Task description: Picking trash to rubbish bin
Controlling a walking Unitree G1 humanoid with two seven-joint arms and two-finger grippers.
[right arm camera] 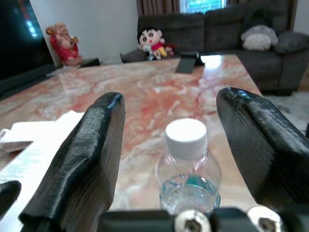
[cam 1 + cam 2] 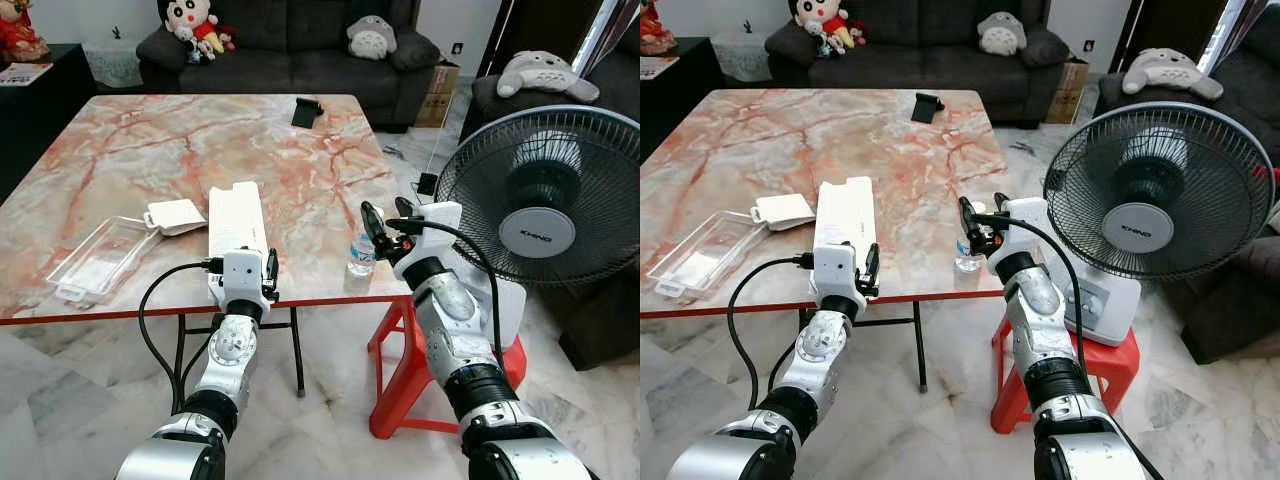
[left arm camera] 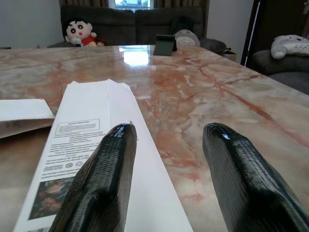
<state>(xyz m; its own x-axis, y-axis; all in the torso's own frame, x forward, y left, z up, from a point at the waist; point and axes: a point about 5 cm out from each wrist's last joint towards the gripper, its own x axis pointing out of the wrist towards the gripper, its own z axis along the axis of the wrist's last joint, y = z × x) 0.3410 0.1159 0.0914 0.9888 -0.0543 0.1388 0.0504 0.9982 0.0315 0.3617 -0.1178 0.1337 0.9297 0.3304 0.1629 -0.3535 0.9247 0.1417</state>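
The small water bottle (image 1: 188,169) stands upright at the worktop's (image 2: 150,150) near edge, directly ahead of the right gripper (image 2: 385,228), whose wide-open jaws frame it (empty, not touching). The left gripper (image 3: 169,179), open too, hovers over a white carton (image 2: 236,220).

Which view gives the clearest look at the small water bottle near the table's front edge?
The right wrist view: the water bottle stands upright, white cap on, between the right gripper's open fingers, apart from both. Both eye views show it small at the table edge, partly hidden by that gripper.
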